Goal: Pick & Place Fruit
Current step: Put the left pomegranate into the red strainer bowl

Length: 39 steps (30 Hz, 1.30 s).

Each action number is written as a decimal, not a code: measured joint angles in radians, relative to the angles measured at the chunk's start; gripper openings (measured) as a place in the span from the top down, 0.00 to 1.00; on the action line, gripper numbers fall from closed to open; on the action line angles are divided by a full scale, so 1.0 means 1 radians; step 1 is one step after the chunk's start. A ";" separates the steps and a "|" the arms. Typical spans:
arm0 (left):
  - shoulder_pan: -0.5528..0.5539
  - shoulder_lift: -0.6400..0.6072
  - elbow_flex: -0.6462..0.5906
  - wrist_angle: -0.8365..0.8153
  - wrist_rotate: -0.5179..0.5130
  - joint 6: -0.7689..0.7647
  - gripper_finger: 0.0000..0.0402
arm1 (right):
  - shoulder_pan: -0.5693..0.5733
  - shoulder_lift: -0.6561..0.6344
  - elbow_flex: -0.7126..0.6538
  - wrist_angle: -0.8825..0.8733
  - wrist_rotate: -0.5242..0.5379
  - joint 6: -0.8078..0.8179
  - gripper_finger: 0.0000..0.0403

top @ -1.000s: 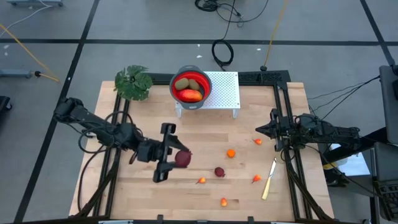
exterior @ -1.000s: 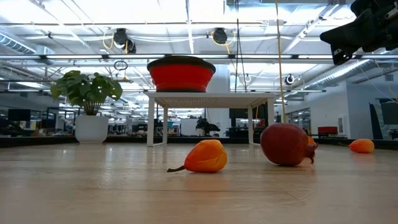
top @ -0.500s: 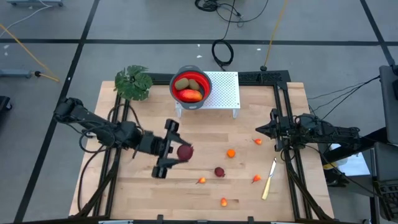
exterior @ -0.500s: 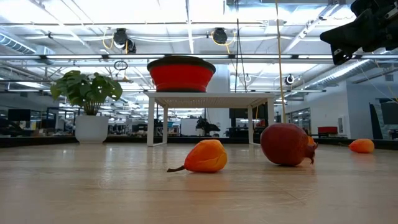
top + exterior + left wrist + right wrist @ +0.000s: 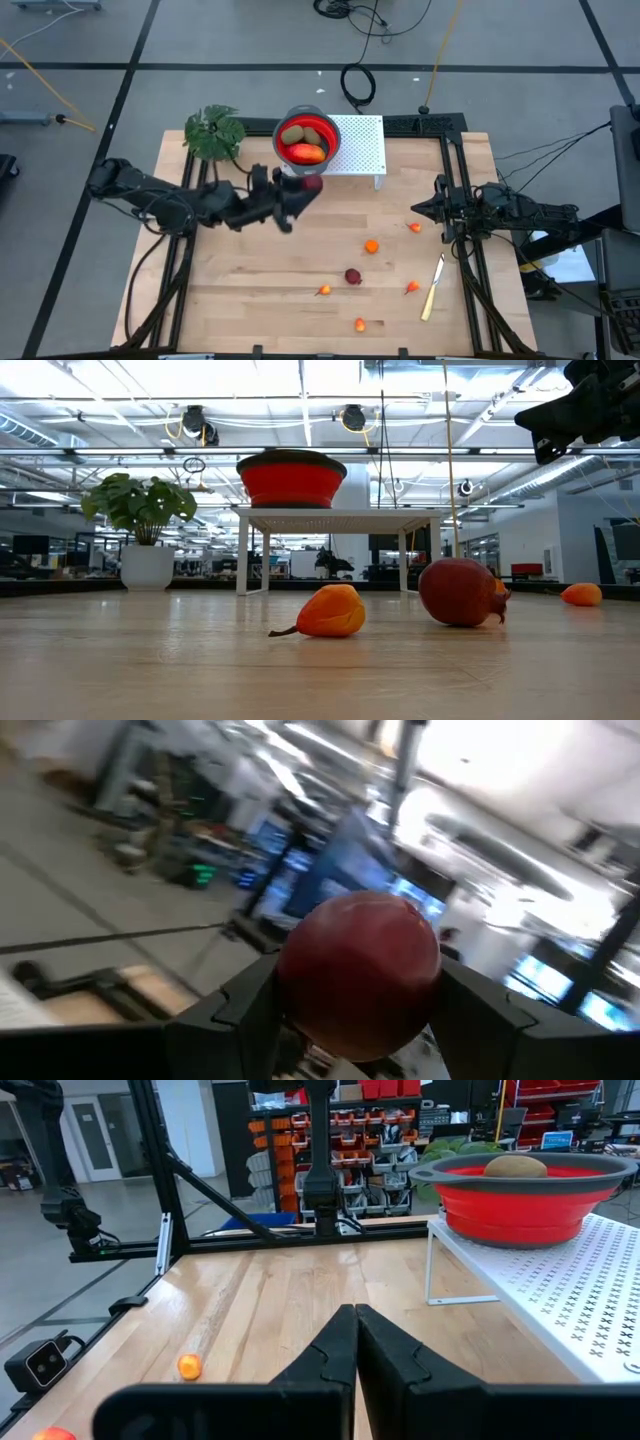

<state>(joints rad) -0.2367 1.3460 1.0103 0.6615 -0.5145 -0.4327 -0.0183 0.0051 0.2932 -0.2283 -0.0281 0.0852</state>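
Fingers (image 5: pixel 250 1010) of the left gripper (image 5: pixel 297 196) clamp a dark red fruit (image 5: pixel 358 972), held up just short of the red bowl (image 5: pixel 322 130). Carry it fully over the rim before opening. Right gripper (image 5: pixel 353 1342) waits shut at the surface's (image 5: pixel 300 320) right edge.

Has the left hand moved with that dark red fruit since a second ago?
Yes. The left hand, shut on the dark red fruit, has travelled from mid-table up toward the red bowl and now sits just below its rim.
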 joint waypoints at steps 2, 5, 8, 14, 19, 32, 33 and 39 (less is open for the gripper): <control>0.033 0.000 0.000 -0.025 -0.031 -0.024 0.48 | 0.000 0.000 0.000 0.000 0.000 0.000 1.00; 0.089 0.000 0.000 -0.067 -0.062 -0.026 0.48 | 0.000 0.000 0.000 0.000 0.000 0.000 1.00; 0.150 0.000 0.000 -0.121 -0.071 -0.027 0.48 | 0.000 0.000 0.000 0.000 0.000 0.000 1.00; 0.268 0.000 0.052 -0.364 -0.063 -0.113 0.48 | 0.000 0.000 0.000 0.000 0.001 0.000 1.00; 0.339 0.008 0.163 -0.625 -0.062 -0.085 0.48 | 0.000 0.000 0.000 0.000 0.001 0.000 1.00; 0.447 0.064 0.247 -0.759 -0.026 0.009 0.48 | 0.000 0.000 0.000 -0.001 0.001 0.000 1.00; 0.450 0.073 0.249 -0.764 -0.024 0.009 0.48 | 0.000 0.000 0.000 -0.001 0.001 0.000 1.00; 0.460 0.180 0.345 -0.800 0.003 0.104 0.48 | 0.000 0.000 0.000 0.000 0.001 0.000 1.00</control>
<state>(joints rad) 0.2232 1.5261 1.3556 -0.1383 -0.5120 -0.3288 -0.0183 0.0051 0.2934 -0.2287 -0.0270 0.0853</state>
